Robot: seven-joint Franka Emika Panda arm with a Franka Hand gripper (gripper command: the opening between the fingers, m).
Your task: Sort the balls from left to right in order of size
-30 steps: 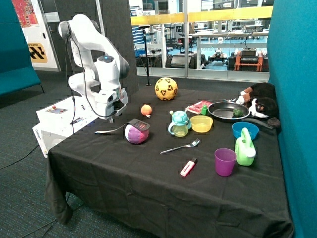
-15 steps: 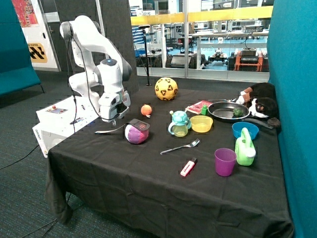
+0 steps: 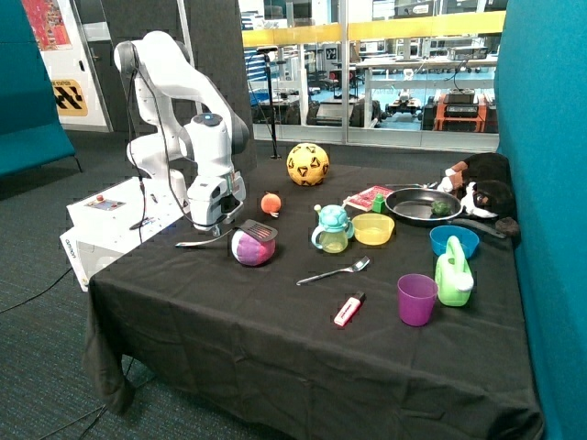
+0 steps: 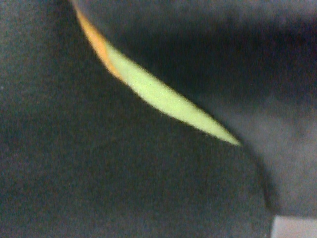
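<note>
On the black-draped bench (image 3: 275, 339), the gripper (image 3: 213, 226) hangs low over the cloth by the handle end of a spatula (image 3: 229, 236), at about nine o'clock from the soft ball (image 3: 251, 247); whether it is open or shut cannot be told. The spatula's dark blade rests against the soft ball's top. The small orange ball (image 3: 270, 203) sits just beyond, at about one o'clock from the soft ball, and the yellow soccer ball (image 3: 308, 164) lies farther back again at one o'clock, near the bench's far edge. At three o'clock from the soft ball stand a sippy cup (image 3: 332, 229) and a yellow bowl (image 3: 373, 228), with a fork (image 3: 335, 271) nearer the front. The wrist view shows only dark cloth and a blurred yellow-green and orange sliver (image 4: 158, 94).
</note>
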